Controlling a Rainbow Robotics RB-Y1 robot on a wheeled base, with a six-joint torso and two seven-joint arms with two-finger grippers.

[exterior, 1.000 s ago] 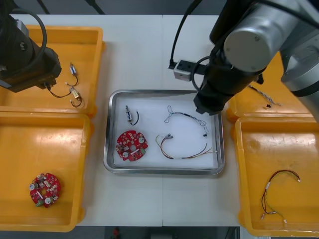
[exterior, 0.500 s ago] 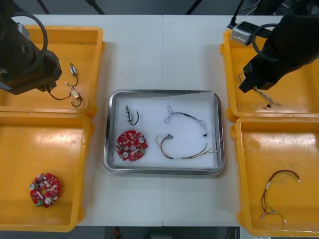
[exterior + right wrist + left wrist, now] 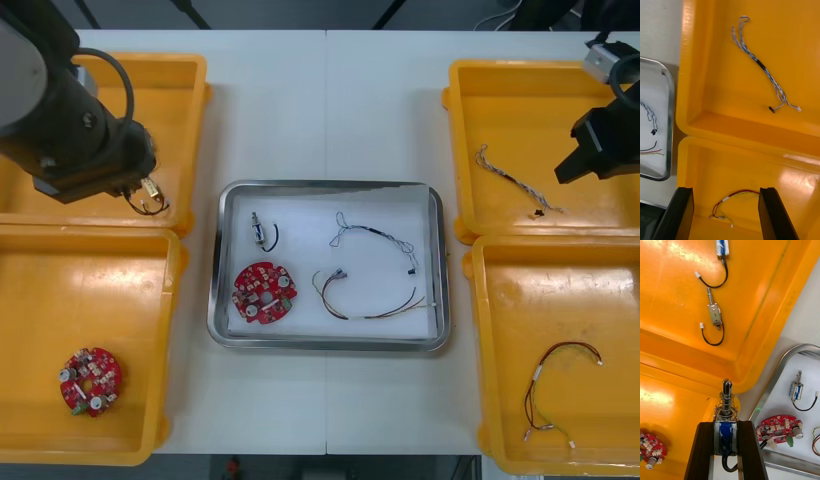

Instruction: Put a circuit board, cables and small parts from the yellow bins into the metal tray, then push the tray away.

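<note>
Since the left gripper [image 3: 726,424] is pinched narrow on a small metal part [image 3: 726,405], spring end poking up past the fingers, I'd guess it's mid-carry. Gripping the blue body keeps the part upright for a drop into the metal tray [image 3: 328,186], which sits at about 4 o'clock from the left arm [image 3: 70,130] on the desk [image 3: 330,100]. The tray already holds a circuit board [image 3: 263,293], a second small part [image 3: 262,232], a blue and white cable [image 3: 375,236] and a red and yellow cable [image 3: 365,300], so it looks nearly loaded. The right gripper [image 3: 726,190] hangs wide open and empty over the right-hand yellow bins [image 3: 462,150], roughly 2 o'clock from the tray, probably just keeping clear. Hard bits: from the front, the left arm's bulk covers the held part, its black lead vanishes between the fingers, and the right arm [image 3: 605,150] is cut off at the edge.
</note>
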